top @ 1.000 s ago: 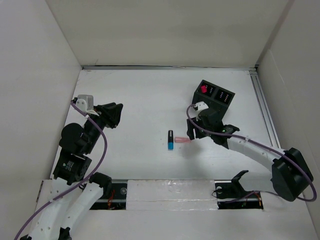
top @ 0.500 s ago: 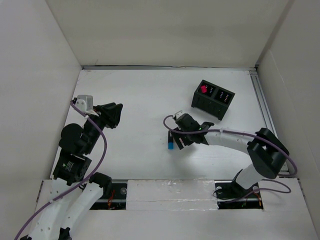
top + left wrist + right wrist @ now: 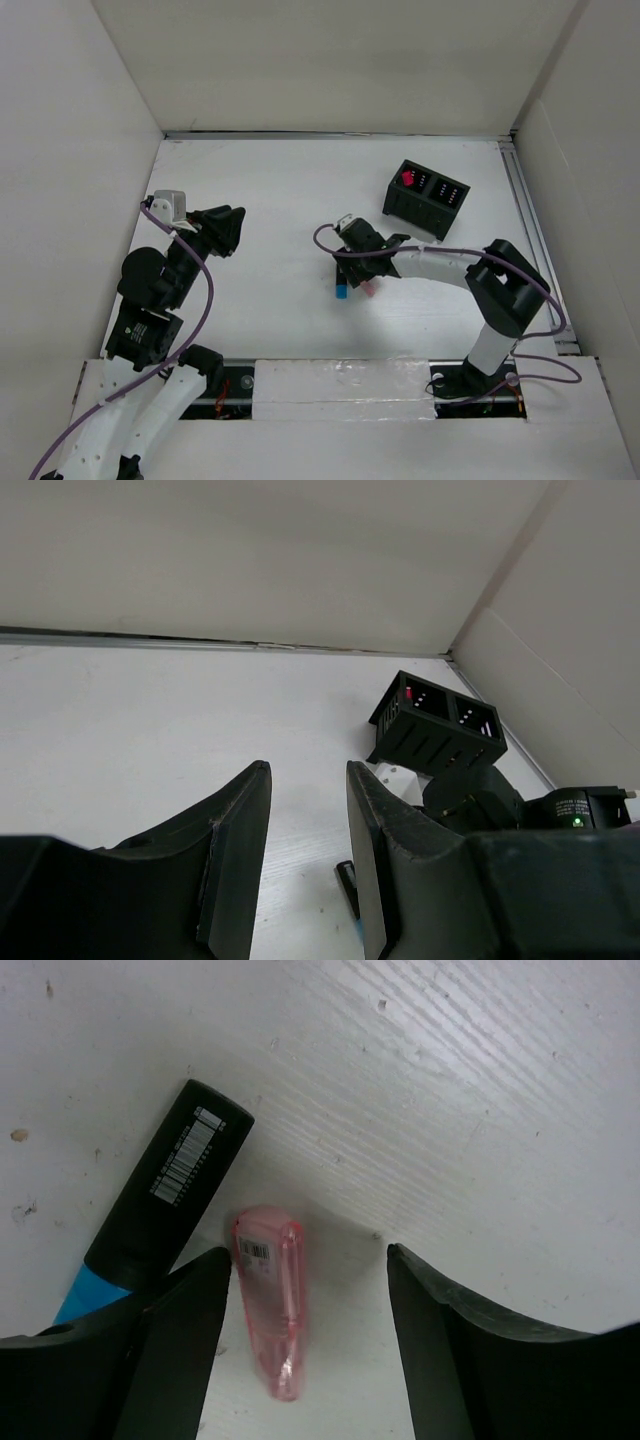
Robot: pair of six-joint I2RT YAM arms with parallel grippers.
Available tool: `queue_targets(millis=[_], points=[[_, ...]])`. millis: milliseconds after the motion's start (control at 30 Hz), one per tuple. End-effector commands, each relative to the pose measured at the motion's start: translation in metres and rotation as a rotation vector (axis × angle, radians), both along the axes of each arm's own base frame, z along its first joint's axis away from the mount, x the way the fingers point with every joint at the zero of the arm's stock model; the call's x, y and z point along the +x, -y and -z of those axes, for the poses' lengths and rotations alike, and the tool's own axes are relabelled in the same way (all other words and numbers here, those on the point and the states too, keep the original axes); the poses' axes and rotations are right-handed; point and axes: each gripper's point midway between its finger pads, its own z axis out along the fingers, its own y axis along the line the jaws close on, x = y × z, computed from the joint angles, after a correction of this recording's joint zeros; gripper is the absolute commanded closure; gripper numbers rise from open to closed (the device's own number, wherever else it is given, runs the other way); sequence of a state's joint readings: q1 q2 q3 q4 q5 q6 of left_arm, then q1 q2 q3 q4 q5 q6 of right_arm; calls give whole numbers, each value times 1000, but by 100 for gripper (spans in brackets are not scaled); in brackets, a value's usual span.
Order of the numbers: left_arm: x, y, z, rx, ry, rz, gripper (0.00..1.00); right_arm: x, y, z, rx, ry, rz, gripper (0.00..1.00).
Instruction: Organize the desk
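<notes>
"Where is the desk?"

"The white desk (image 3: pixel 280 190) lies under both of your arms. On it, a small pink translucent tube (image 3: pixel 270 1300) sits just beside a black marker with a blue end (image 3: pixel 165 1190)."

"And the jaws?"

"Your right gripper (image 3: pixel 305 1260) gapes wide astride the pink tube, gripping nothing. Your left gripper (image 3: pixel 305 770) is narrowly parted and empty."

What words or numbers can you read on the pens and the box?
No words or numbers can be read here.
black pen: white barcode sticker, digits too small to read.
pink pen: tiny barcode sticker, too blurred to read.
black box: white marks inside, too small to read.
</notes>
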State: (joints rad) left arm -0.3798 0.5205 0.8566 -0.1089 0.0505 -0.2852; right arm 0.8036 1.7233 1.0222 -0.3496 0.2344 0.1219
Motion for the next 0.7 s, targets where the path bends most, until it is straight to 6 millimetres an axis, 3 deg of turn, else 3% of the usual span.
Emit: queue_targets(millis=[0,100,233,400,500,667], points=[[2,2,-7,-9,31,5,68,16,-8,-8,57,41,10,32],[2,3,-6,-8,28,8,68,25,-9,-13,90,60,26,37],[3,3,-6,-9,26,7,68,28,-16,-16,129,48,24,55],[3,2,-6,-9,28,7,68,24,-11,-11,138,24,45,66],[4,3,-5,-7,22,7,68,17,-6,-10,160,2,61,65],[3,3,-6,-8,25,10,68,8,6,-4,169,-6,107,47]])
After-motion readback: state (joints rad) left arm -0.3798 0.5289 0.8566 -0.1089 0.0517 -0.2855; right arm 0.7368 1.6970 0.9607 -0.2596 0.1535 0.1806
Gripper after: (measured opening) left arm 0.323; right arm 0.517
